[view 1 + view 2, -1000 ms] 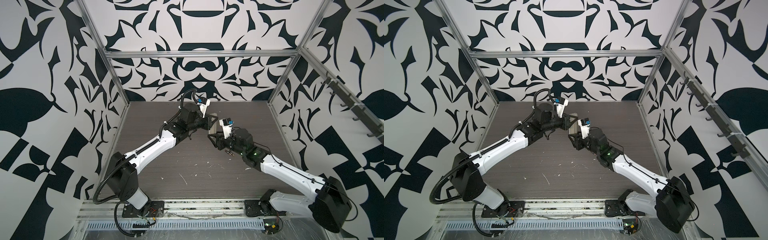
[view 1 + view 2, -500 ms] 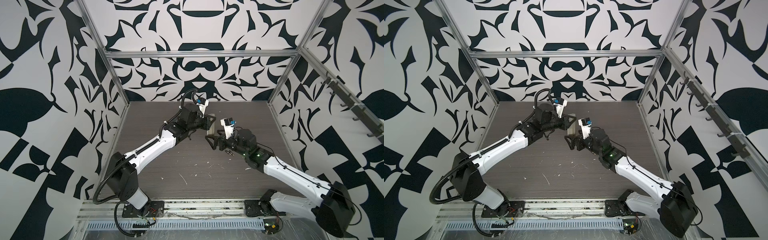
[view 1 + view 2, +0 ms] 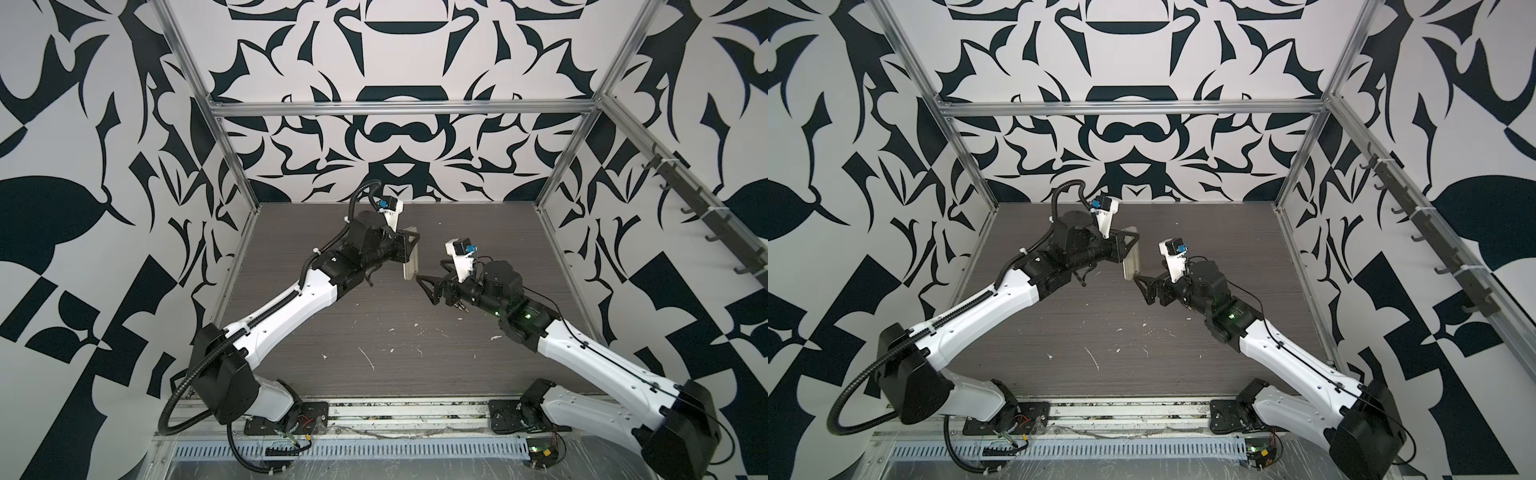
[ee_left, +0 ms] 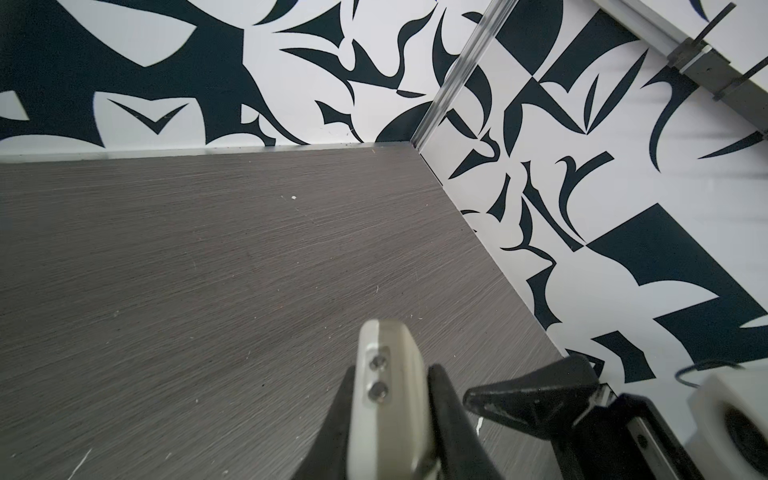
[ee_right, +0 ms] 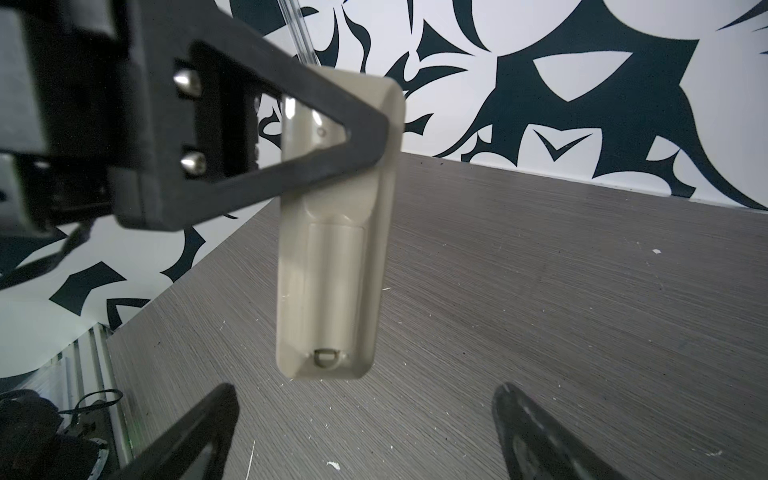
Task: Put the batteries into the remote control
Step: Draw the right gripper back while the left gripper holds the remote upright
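The right hand (image 5: pixel 365 432) stood wide open and empty, its fingers (image 5: pixel 199 428) apart from the remote (image 5: pixel 332 249), which hung just ahead of it, clear of the tabletop (image 5: pixel 540 291). The remote's long axis ran near upright, its back and closed cover (image 5: pixel 336 299) facing the right hand. Its upper end was pinched in the closed left hand (image 3: pixel 409 249). The right hand was the free one, nearest the lower end. A second earlier it sat against the remote with narrower jaws; it had since backed off and spread. Batteries showed on the tabletop by the right hand.
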Controlling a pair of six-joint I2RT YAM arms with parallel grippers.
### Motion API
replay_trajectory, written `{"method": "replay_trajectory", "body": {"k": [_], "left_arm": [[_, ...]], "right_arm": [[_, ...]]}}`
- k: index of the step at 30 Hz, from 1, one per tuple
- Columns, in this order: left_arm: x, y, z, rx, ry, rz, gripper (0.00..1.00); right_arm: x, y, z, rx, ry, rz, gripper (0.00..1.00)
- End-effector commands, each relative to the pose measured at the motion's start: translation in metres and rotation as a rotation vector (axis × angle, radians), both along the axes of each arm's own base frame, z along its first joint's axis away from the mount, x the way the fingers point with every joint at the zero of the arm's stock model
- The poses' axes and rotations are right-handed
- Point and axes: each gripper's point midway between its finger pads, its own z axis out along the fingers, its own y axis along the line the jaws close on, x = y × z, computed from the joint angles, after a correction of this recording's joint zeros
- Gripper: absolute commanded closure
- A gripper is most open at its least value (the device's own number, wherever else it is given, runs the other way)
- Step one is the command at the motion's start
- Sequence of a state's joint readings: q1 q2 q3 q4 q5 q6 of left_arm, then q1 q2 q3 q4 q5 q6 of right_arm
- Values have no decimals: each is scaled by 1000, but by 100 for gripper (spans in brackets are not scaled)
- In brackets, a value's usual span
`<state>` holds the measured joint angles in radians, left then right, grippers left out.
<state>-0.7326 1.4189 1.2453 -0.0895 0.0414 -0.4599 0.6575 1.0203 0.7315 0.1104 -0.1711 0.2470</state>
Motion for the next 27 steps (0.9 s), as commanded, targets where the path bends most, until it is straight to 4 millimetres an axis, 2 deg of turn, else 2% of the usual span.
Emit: {"method": "replay_trajectory", "body": {"k": [1,7,11,14,18,27], "left_arm": [[-1,16,1,-9,7,55,100],[-10,32,-9,20,60,69,100],[-12,43,-17,2,118,54,100],[-12,56,-26,-31,164,36,100],[-13,78,-24,-110,200,10,100],[-25,79,-33,-139,262,-76,100]], "right_arm": [[-4,-1,18,7,-73,14,1],[-6,1,21,-28,-109,41,1],[-11,9,27,-78,-204,125,2],[-16,17,23,-145,-272,206,1],[-23,26,22,-194,-323,305,1],[-44,39,29,-163,-403,428,1]]}}
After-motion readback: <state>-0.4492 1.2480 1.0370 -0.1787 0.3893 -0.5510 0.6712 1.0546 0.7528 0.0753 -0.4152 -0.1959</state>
